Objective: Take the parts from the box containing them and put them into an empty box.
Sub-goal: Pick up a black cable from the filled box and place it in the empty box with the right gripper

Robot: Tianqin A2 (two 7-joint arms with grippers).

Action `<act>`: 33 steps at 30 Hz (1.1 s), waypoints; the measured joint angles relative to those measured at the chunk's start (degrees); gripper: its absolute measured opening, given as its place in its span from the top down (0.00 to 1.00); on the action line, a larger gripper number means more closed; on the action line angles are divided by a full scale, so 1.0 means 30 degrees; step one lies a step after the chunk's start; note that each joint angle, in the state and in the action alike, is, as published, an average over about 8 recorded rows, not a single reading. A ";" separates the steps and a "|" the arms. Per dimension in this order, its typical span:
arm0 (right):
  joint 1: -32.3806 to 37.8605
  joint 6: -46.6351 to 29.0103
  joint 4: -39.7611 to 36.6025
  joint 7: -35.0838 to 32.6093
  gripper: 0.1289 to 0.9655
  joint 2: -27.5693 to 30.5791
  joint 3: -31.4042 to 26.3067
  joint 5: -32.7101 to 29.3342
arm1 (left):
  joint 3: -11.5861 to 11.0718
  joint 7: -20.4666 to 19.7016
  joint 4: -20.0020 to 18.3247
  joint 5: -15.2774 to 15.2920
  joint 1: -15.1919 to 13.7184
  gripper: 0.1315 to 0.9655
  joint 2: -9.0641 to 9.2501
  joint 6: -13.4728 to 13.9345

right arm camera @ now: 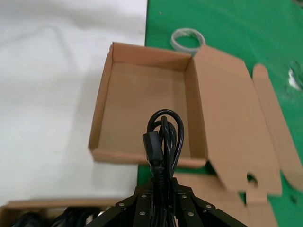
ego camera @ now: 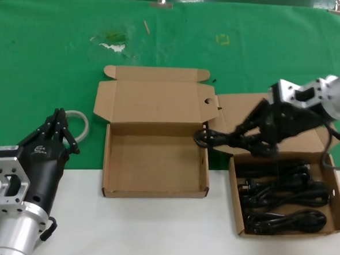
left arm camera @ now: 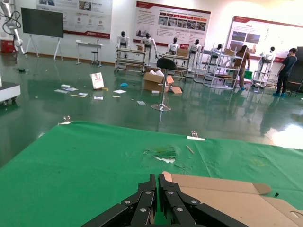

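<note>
A: Which step is this?

B: Carry phase, by the look of it. The right gripper [ego camera: 261, 133] is pinching one cable bundle [ego camera: 218, 137], held in the air w/ the loop end sticking out toward the empty box [ego camera: 156, 161]. In the head view the loop sits about at that box's right wall, near the holed ear of its lid [ego camera: 151, 100].

A: So not in yet?

B: No. From the right wrist view the bundle [right arm camera: 163, 142] hangs past the fingers [right arm camera: 142, 208] w/ the empty box [right arm camera: 147, 116] beyond it, its floor bare. The bundle is above the near wall, not over the middle.

A: And the rest of the parts?

B: In the full box [ego camera: 292, 198] on the robot's right, approx. three more bundles [ego camera: 287, 195] lying side by side. Its lid is behind the right arm, mostly hidden.

A: Left arm?

B: The left gripper [ego camera: 59, 129] is parked at the near left, fingers pressed together, holding nothing. The left wrist view shows its tips [left arm camera: 158, 189] closed over the green cloth [ego camera: 47, 56], the lid edge just ahead.

A: What does the next move need?

B: Prob. more travel leftward until the whole bundle is over the open floor, then lower & let go. The plug end trails back toward the gripper, so it could catch the right wall if dropped too soon. The bundle is about as long as the box is wide, so it should go in lined up w/ the walls.
</note>
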 joint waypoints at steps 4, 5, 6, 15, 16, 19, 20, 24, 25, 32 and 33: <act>0.1505 0.0565 -0.3688 -0.2480 0.92 -0.1737 0.0068 0.0051 | 0.0000 0.0000 0.0000 0.0000 0.0000 0.97 0.0001 0.0000; 0.1857 0.0733 -0.4577 -0.3075 0.92 -0.2155 0.0114 0.0070 | 0.0000 0.0000 0.0000 0.0000 0.0000 0.97 0.0001 0.0000; 0.2186 0.0901 -0.5411 -0.3637 0.92 -0.2553 0.0167 0.0090 | 0.0000 0.0000 0.0000 0.0000 0.0000 0.97 0.0001 0.0000; 0.3468 0.2123 -0.9138 -0.5879 0.92 -0.4799 0.0758 0.0314 | 0.0000 0.0000 0.0000 0.0000 0.0000 0.97 0.0001 0.0001; 0.3471 0.2217 -0.9262 -0.5795 0.92 -0.4959 0.0837 0.0356 | 0.0000 0.0000 0.0000 0.0000 0.0000 0.97 0.0001 0.0001; 0.3394 0.2460 -0.9494 -0.5312 0.92 -0.5384 0.1088 0.0500 | -0.0001 0.0000 0.0000 0.0000 0.0000 0.97 0.0001 0.0001; 0.3348 0.2539 -0.9540 -0.5132 0.92 -0.5507 0.1169 0.0548 | -0.0001 0.0000 0.0000 0.0000 0.0000 0.97 0.0001 0.0001; 0.3083 0.2967 -0.9650 -0.4643 0.92 -0.5958 0.1467 0.0721 | -0.0001 0.0000 0.0000 0.0000 0.0000 0.97 0.0001 0.0001; 0.3006 0.3092 -0.9665 -0.4590 0.92 -0.6054 0.1524 0.0749 | -0.0001 0.0000 0.0000 0.0000 0.0000 0.97 0.0001 0.0001; 0.2394 0.4110 -0.9726 -0.4529 0.92 -0.6621 0.1761 0.0805 | -0.0001 0.0001 0.0000 0.0000 0.0000 0.97 0.0001 0.0001; 0.2300 0.4261 -0.9731 -0.4545 0.92 -0.6693 0.1785 0.0805 | -0.0001 0.0001 0.0000 0.0000 0.0000 0.97 0.0001 0.0001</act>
